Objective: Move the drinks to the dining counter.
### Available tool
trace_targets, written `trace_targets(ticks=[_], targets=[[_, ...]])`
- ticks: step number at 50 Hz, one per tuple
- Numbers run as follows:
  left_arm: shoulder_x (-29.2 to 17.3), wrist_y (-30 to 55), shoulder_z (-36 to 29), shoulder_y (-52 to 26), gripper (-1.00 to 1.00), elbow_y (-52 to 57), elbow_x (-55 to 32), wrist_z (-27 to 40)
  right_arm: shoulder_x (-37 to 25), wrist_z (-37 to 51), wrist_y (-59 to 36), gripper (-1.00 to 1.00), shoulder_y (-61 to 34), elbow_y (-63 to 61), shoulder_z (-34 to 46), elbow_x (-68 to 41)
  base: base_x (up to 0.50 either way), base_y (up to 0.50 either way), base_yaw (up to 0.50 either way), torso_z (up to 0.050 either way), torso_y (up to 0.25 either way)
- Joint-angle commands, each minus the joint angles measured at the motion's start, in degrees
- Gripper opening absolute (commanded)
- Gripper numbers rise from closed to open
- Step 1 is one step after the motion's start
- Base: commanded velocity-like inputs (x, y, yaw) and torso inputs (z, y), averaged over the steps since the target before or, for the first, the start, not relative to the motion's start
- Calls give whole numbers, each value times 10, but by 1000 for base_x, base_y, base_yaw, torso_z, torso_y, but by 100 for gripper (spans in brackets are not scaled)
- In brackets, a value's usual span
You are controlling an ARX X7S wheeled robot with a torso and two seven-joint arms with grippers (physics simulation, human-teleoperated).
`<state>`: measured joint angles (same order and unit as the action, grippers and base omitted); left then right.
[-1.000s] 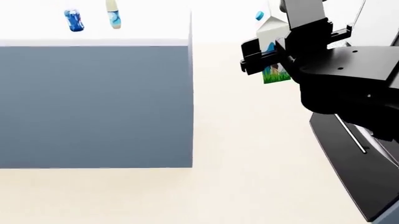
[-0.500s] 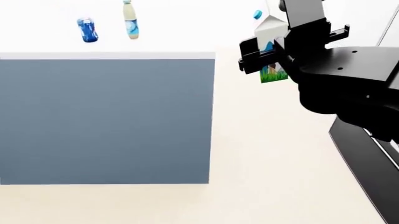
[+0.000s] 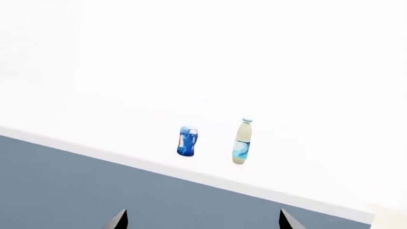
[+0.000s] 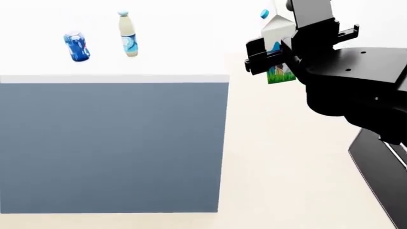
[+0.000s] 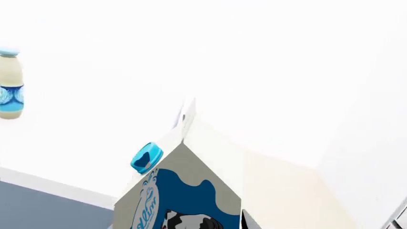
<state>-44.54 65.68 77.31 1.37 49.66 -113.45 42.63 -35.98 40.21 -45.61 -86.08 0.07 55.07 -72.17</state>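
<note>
Matt white counter top (image 4: 178, 47), glossy blue metal can (image 4: 76, 46), matt printed paper carton (image 5: 184, 191).

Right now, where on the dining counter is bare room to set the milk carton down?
Bare top lies between the cream bottle and the dining counter's right edge. The soda can stands left of the bottle. The right pincer holds the milk carton.

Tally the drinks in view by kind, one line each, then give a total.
Soda can: 1, standing on the dining counter
Bottle: 1, standing on the counter beside the can
Milk carton: 1, held off the counter in the right gripper
Total: 3
</note>
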Motion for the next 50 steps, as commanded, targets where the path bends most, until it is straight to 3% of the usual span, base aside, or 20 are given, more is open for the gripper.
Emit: trace_targets(ticks=[1,24,50], targets=[[1,0,-2,0,100,0,4,-1,1,-3,-9,-100,-9,0,-1,20,-380,486,0,0,0],[2,1,-1,1,100,-1,8,-5,0,-3,-1,-100,-3,-2,-8,16,-330,493,0,0,2],[3,-2,-2,4,100,2,9,-4,-2,-9,4,-100,0,-4,-11,14,-38,492,0,0,2]])
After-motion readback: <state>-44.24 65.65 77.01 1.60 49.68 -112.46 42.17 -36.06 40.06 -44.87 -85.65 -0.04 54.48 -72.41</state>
